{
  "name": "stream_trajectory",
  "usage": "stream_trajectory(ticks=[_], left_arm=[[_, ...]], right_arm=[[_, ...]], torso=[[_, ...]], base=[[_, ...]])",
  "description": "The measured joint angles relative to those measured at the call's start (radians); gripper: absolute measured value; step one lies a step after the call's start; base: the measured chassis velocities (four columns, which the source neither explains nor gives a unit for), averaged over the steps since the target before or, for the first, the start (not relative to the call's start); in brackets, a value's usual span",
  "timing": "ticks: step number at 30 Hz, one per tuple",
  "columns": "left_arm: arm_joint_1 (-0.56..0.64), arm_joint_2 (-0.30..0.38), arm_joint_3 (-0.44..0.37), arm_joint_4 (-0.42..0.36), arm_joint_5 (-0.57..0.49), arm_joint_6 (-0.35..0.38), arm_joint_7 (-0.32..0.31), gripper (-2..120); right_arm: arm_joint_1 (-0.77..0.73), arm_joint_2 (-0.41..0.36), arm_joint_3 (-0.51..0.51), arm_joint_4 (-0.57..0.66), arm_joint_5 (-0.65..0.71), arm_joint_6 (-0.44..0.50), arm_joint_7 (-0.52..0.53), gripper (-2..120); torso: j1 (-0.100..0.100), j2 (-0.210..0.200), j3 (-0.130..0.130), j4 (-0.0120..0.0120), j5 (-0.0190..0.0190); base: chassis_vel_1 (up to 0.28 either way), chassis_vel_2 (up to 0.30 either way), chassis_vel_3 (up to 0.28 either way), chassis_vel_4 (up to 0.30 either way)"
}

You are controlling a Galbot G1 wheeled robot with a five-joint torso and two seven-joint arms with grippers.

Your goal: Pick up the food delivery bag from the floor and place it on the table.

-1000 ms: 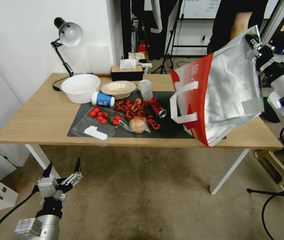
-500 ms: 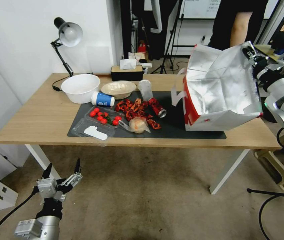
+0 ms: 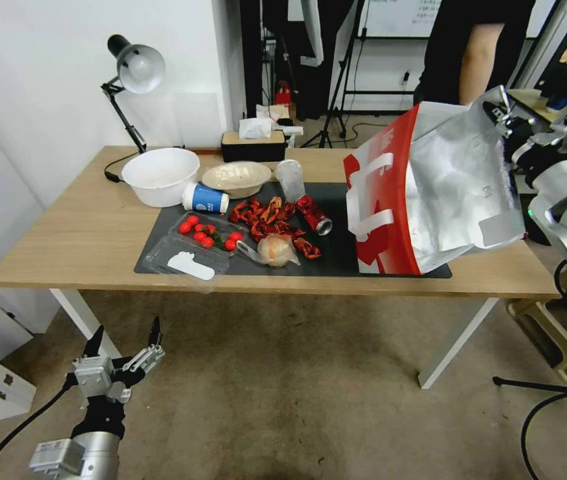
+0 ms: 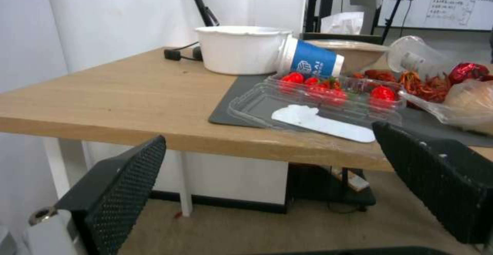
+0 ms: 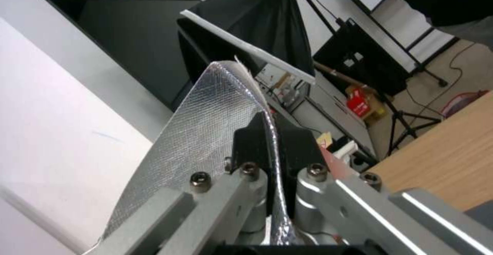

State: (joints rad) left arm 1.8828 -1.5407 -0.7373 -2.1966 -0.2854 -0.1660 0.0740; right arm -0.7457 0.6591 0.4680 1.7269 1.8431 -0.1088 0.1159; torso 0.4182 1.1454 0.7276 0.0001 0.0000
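Observation:
The food delivery bag (image 3: 443, 187), red and white with silver foil, leans on the right end of the table (image 3: 83, 227), its bottom edge on the dark mat. My right gripper (image 3: 506, 117) is shut on the bag's upper foil rim (image 5: 205, 131); in the right wrist view the black fingers (image 5: 252, 139) pinch that foil edge. The white handles (image 3: 370, 213) hang on the bag's red side. My left gripper (image 3: 123, 350) hangs open low over the floor (image 3: 296, 400), in front of the table's left leg. Its fingers (image 4: 128, 193) hold nothing.
The left and middle of the mat hold a blue cup (image 3: 204, 198), a clear tomato tray (image 3: 206, 233), red shells (image 3: 266, 217), a can (image 3: 314, 215) and a small clear bag (image 3: 276, 249). A white bowl and a desk lamp (image 3: 133, 70) stand behind. A beige stool (image 3: 563, 333) is at the right.
The bag came down from hanging tilted over the table's right front edge onto the mat. Its red side still faces left. The left arm has not moved.

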Motion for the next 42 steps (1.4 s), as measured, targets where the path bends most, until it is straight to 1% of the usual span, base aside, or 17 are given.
stream_trajectory(ticks=[14, 20, 21, 22, 23, 25, 26, 27, 28, 29, 32, 33, 35, 37, 39, 41, 42], left_arm=[[-0.001, 0.003, -0.001, -0.003, -0.003, -0.002, -0.001, 100], [-0.002, 0.003, -0.001, -0.003, -0.004, 0.001, 0.0, 100], [-0.001, 0.003, 0.0, -0.003, -0.005, 0.004, 0.001, 100], [-0.001, 0.003, 0.0, -0.003, -0.006, 0.004, 0.001, 100], [-0.001, 0.003, 0.0, -0.003, -0.006, 0.004, 0.001, 100], [-0.001, 0.003, -0.001, -0.003, -0.006, 0.005, 0.001, 100], [-0.001, 0.003, -0.001, -0.003, -0.006, 0.005, 0.001, 100], [0.0, 0.003, -0.001, -0.003, -0.006, 0.005, 0.001, 100], [0.0, 0.003, -0.001, -0.003, -0.006, 0.005, 0.001, 100], [0.0, 0.003, -0.001, -0.003, -0.006, 0.005, 0.001, 100], [0.0, 0.002, -0.001, -0.003, -0.006, 0.004, 0.001, 100], [0.0, 0.002, -0.001, -0.003, -0.006, 0.004, 0.001, 100], [0.0, 0.0, -0.001, -0.002, -0.006, 0.003, 0.001, 100], [0.0, -0.001, -0.001, -0.002, -0.006, 0.003, 0.001, 100], [0.0, -0.003, 0.001, 0.0, -0.006, 0.001, 0.001, 100], [0.0, -0.003, 0.001, 0.0, -0.006, 0.001, 0.001, 100], [0.001, -0.003, 0.001, 0.0, -0.006, 0.001, 0.0, 100]], right_arm=[[0.007, -0.003, -0.001, -0.005, -0.006, -0.008, 0.005, 0], [0.011, -0.007, -0.011, -0.006, -0.013, -0.002, 0.03, 0], [0.014, -0.007, -0.018, -0.011, -0.02, 0.006, 0.029, 6], [0.017, -0.006, -0.021, -0.013, -0.022, 0.011, 0.029, 9], [0.017, -0.006, -0.021, -0.013, -0.022, 0.011, 0.029, 9], [0.027, -0.002, -0.029, -0.018, -0.029, 0.022, 0.031, 21], [0.027, -0.002, -0.029, -0.018, -0.029, 0.022, 0.031, 21], [0.032, -0.001, -0.034, -0.021, -0.039, 0.026, 0.032, 24], [0.038, 0.001, -0.04, -0.024, -0.052, 0.03, 0.034, 30], [0.038, 0.001, -0.04, -0.024, -0.052, 0.03, 0.034, 30], [0.05, 0.002, -0.055, -0.032, -0.102, 0.037, 0.032, 47], [0.05, 0.002, -0.055, -0.032, -0.102, 0.037, 0.032, 47], [0.05, 0.002, -0.061, -0.034, -0.142, 0.037, 0.023, 58], [0.049, 0.002, -0.062, -0.034, -0.149, 0.037, 0.021, 59], [0.044, 0.002, -0.063, -0.034, -0.162, 0.034, 0.016, 71], [0.043, 0.002, -0.063, -0.033, -0.164, 0.033, 0.015, 73], [0.035, 0.002, -0.063, -0.031, -0.169, 0.029, 0.009, 82]], torso=[[0.0, 0.0, 0.0, 0.0, 0.0], [0.0, 0.0, 0.0, -0.0001, 0.0], [0.0, 0.0, 0.0, 0.0001, -0.0001], [0.0, 0.0, 0.0, 0.0, 0.0], [0.0, 0.0, 0.0, 0.0, 0.0], [0.0, 0.0, 0.0, -0.0001, -0.0001], [0.0, 0.0, 0.0, -0.0001, -0.0001], [0.0, 0.0, 0.0, 0.0, 0.0], [0.0, 0.0, 0.0, 0.0, 0.0], [0.0, 0.0, 0.0, 0.0, 0.0], [0.0, 0.0, 0.0, 0.0001, -0.0001], [0.0, 0.0, 0.0, 0.0001, -0.0001], [0.0, 0.0, 0.0, 0.0, 0.0], [0.0, 0.0, 0.0, 0.0, 0.0], [0.0, 0.0, 0.0, 0.0, 0.0], [0.0, 0.0, 0.0, 0.0, 0.0], [0.0, 0.0, 0.0, 0.0, 0.0]], base=[[0.0, 0.0, 0.0, 0.0], [0.0, 0.0, 0.0, 0.0], [0.0, 0.0, 0.0, 0.0], [0.0, 0.0, 0.0, 0.0], [0.0, 0.0, 0.0, 0.0], [0.0, 0.0, 0.0, 0.0], [0.0, 0.0, 0.0, 0.0], [0.0, 0.0, 0.0, 0.0], [0.0, 0.0, 0.0, 0.0], [0.0, 0.0, 0.0, 0.0], [0.0, 0.0, 0.0, 0.0], [0.0, 0.0, 0.0, 0.0], [0.0, 0.0, 0.0, 0.0], [0.0, 0.0, 0.0, 0.0], [0.0, 0.0, 0.0, 0.0], [0.0, 0.0, 0.0, 0.0], [0.0, 0.0, 0.0, 0.0]])
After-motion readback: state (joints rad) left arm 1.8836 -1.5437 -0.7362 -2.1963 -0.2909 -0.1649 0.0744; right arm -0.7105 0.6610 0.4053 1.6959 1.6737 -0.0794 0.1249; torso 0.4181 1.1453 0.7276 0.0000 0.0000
